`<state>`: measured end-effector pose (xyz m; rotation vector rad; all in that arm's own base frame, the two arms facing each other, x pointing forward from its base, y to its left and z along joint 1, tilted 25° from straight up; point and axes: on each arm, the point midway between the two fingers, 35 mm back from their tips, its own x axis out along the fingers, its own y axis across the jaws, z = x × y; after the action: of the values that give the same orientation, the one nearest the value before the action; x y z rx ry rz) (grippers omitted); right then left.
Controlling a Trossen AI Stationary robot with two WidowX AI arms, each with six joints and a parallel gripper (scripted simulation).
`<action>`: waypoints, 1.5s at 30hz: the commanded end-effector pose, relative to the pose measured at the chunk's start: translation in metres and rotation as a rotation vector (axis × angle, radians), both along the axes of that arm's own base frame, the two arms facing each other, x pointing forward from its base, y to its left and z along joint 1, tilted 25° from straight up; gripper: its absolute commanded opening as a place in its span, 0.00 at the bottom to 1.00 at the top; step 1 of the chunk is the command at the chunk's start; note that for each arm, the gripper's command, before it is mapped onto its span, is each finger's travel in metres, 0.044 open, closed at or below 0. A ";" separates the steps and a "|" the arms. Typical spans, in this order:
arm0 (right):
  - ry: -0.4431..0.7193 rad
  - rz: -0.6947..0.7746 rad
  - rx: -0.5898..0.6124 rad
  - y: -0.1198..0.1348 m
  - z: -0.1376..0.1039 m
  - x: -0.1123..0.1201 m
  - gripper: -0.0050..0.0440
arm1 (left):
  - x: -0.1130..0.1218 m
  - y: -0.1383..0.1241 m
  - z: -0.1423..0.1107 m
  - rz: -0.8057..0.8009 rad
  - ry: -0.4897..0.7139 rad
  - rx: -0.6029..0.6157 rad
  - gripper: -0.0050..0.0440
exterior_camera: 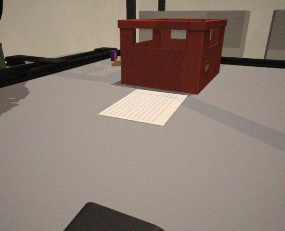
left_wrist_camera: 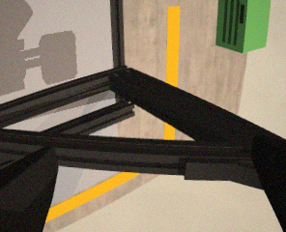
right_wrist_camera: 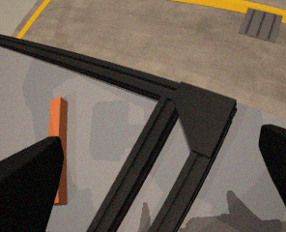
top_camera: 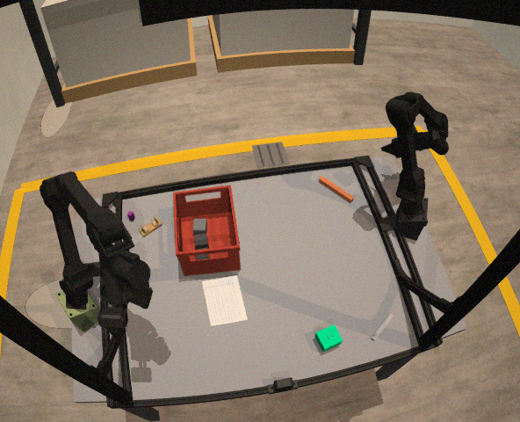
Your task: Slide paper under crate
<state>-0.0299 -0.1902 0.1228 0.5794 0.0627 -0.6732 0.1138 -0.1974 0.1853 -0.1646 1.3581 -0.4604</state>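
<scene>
The red plastic crate stands flat and upright on the grey table, left of its middle. Grey blocks lie inside it. The lined sheet of paper lies flat just in front of the crate, its far edge at the crate's base. My left gripper is open and empty, hanging by the table's left rail, well clear of both. My right gripper is open and empty, high over the table's far right corner.
An orange bar lies at the far right. A green block and a white stick lie near the front right. A purple cylinder and a wooden piece sit left of the crate. Black rails edge the table.
</scene>
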 end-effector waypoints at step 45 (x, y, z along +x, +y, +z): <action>0.185 0.210 0.050 -0.017 -0.024 0.021 0.41 | 0.049 0.001 -0.004 -0.014 -0.122 0.081 0.22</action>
<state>-0.0117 -0.2043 0.1016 0.5499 0.2737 -0.5417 0.1565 -0.1957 0.1795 -0.0803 1.2725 -0.4188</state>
